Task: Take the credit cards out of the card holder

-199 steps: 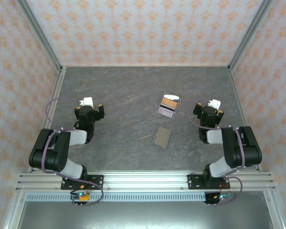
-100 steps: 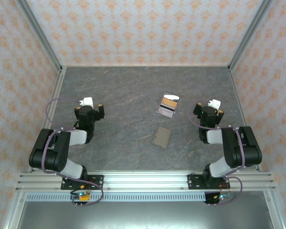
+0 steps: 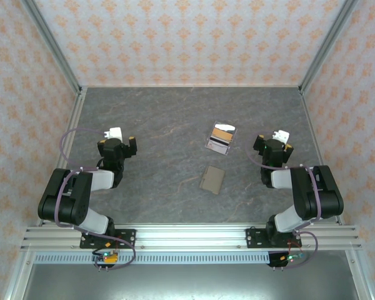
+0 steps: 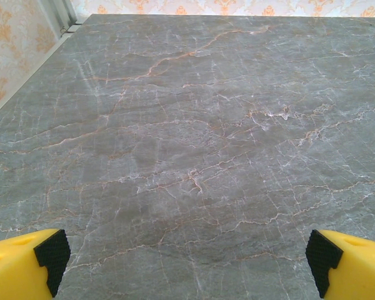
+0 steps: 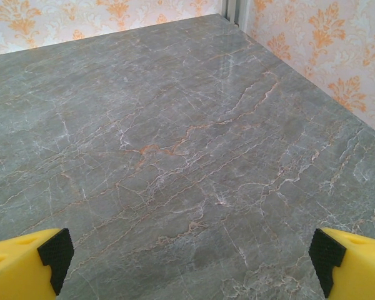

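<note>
A: Status on your pincers?

B: Your left pincer (image 3: 117,140) is spread wide apart and holds nothing. It sits over the left side of the tabletop (image 3: 162,119). In its wrist view the yellow fingers (image 4: 22,265) are at the two lower corners, with bare grey veined surface between them.

A: Right one?

B: Same. Your right pincer (image 3: 274,142) is spread wide with nothing in it, over the right side. Its wrist view has the black pads (image 5: 55,250) far apart, veined surface between them, and a patterned wall (image 5: 312,50) at the far right.

A: Card holder?

B: The card holder (image 3: 212,179) lies flat and is clear, with cards showing. It's near the tabletop centre, slightly tilted, between your two arms and nearer the right one. It's well apart from both pincers.

A: Credit cards?

B: In the holder. The holder is clear, so you can see them from above.

A: Anything else on there?

B: A flat olive-taupe piece (image 3: 220,139). It's just in front of the holder, not touching it, left of your right pincer.
</note>
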Tool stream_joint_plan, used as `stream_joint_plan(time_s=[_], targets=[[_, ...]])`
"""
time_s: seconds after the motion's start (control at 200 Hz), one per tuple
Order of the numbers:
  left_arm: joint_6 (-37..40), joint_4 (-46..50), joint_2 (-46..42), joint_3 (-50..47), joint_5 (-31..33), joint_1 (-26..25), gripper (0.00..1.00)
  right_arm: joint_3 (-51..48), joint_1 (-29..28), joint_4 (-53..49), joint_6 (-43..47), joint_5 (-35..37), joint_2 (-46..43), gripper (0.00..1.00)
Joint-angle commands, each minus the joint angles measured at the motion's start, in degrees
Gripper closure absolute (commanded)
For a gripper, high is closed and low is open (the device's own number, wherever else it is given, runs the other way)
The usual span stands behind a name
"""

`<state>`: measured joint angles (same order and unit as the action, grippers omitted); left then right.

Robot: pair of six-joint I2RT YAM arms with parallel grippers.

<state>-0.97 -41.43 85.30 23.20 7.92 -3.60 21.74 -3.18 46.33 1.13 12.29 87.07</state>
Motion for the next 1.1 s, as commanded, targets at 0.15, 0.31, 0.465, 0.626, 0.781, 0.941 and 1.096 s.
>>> stream_joint_plan(time_s=[0.15,0.31,0.465,0.626,0.781,0.941,1.096], targets=[[0.61,9.0,-6.51,3.53,1.54,0.52,0.0,-0.04,0.19,-3.73,-0.33,-0.74,-7.48,0.01],[-4.14,20.91,-14.21,6.15,2.79,0.52,0.0,6.04,0.17,-21.76,-4.5,3.23,-16.32,0.01],[-12.01,36.11,-20.71,12.14,2.63,0.34,0.0,15.52,0.19,-44.72,-13.16,3.0,-21.76,0.01],[-20.14,48.73,-25.08,17.66,-0.78,0.29,0.0,25.03,0.19,-64.96,-21.19,-5.07,-22.75,0.01],[-23.5,55.96,-26.29,20.83,-6.99,0.26,0.0,30.4,0.04,-77.86,-22.58,-17.21,-20.73,0.02],[-24.93,57.04,-27.03,20.57,-14.73,0.26,0.0,28.95,-3.36,-80.5,-25.24,-26.44,-20.31,0.13],[-24.26,58.32,-27.04,20.79,-18.49,0.28,0.0,26.73,-12.05,-80.2,-29.1,-27.09,-19.79,0.21]])
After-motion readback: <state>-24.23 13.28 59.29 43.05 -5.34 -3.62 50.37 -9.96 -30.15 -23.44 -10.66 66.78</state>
